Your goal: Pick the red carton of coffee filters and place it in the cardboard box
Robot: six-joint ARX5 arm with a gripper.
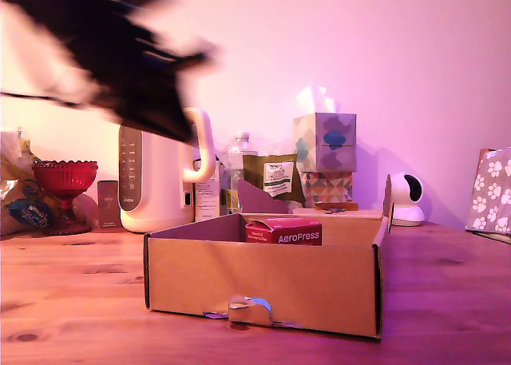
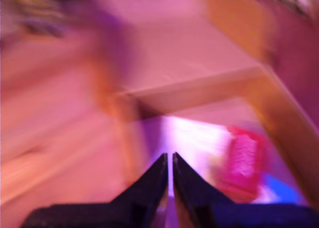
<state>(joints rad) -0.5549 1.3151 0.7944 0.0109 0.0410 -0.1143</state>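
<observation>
- Wide shallow brown corrugated cardboard box (image 1: 263, 289) sits nearest on the wooden desk (image 1: 72, 301), torn tab at front.
- Inside it, toward the back: small red cube-ish cardboard carton of coffee filters (image 1: 284, 231), white "AeroPress" on front face, upright; looks placed already.
- Judged light, stiff-ish, crushable; best pinched across two opposite side faces.
- Black gripper (image 2: 170, 164) blurred, raised at the exterior view's upper left; jaws closed together, holding nothing.
- Behind: white kettle (image 1: 156, 177), red glass goblet (image 1: 64, 181).

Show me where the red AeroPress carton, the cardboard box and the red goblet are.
red carton (image 1: 284, 231), exterior view, its front face with the print.
cardboard box (image 1: 263, 283), exterior view, its front wall.
red goblet (image 1: 65, 176), exterior view, its bowl.
</observation>
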